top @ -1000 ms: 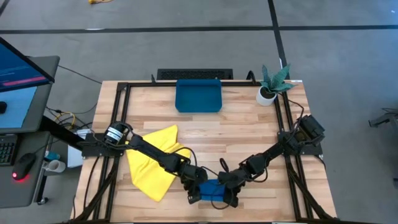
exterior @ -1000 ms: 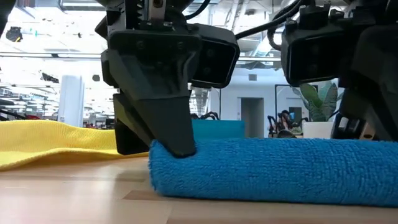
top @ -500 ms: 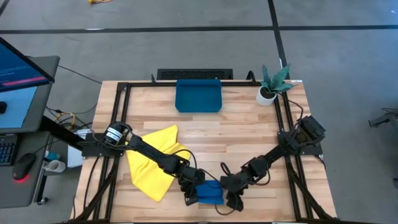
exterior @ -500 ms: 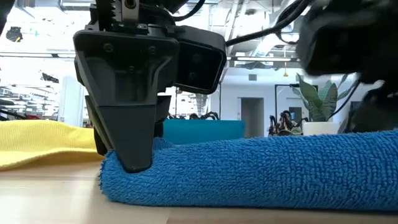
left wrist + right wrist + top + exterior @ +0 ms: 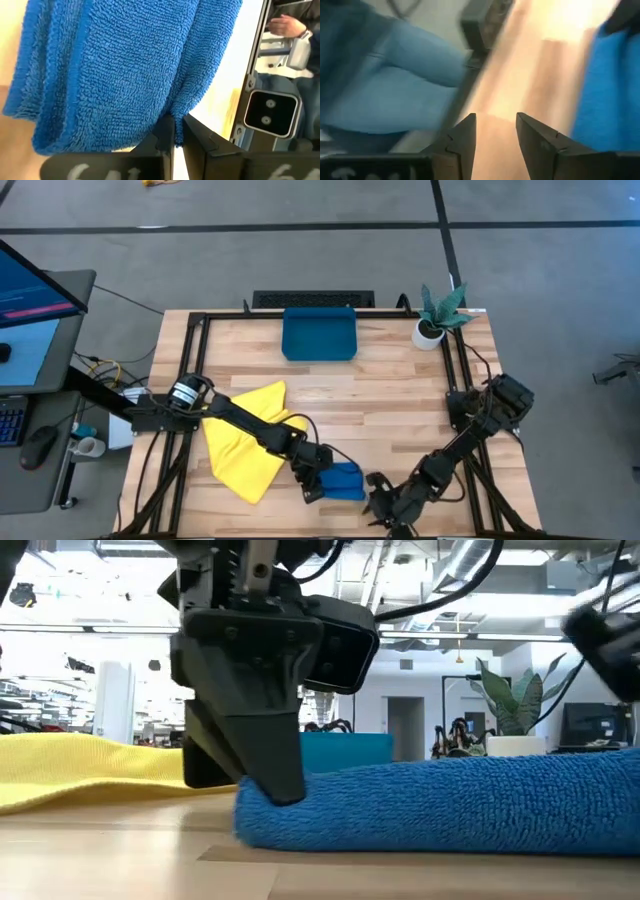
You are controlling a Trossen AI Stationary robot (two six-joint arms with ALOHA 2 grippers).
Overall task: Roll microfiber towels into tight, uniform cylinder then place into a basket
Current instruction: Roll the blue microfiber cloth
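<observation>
The blue towel [image 5: 347, 480] lies folded into a flat pad near the table's front edge. My left gripper [image 5: 324, 484] is shut on its left end. My right gripper [image 5: 381, 503] stands open at the front edge, to the right of the pad, with nothing between its fingers [image 5: 495, 125]. The yellow towel [image 5: 248, 448] lies loosely spread on the table's left half, partly under my left arm. The teal basket [image 5: 319, 335] sits at the far edge, middle. My left gripper pinches a thin fold of cloth [image 5: 176, 111] on the outside of the blue pad, at its left end [image 5: 262, 808], between its two shut fingers. The fingers slant down from the table's left. The pad lies flat on the table.
A small white pot with a green plant [image 5: 436, 318] stands at the far right corner. A person in blue trousers [image 5: 380, 75] is beyond the table's near edge. Bare wood lies between the pad and the basket.
My right gripper has let go of the pad's right end and swung away toward the table's near right, rolling its wrist as it went. The blue pad shifted a little along the table and back, staying folded, with my left gripper still on its left end.
</observation>
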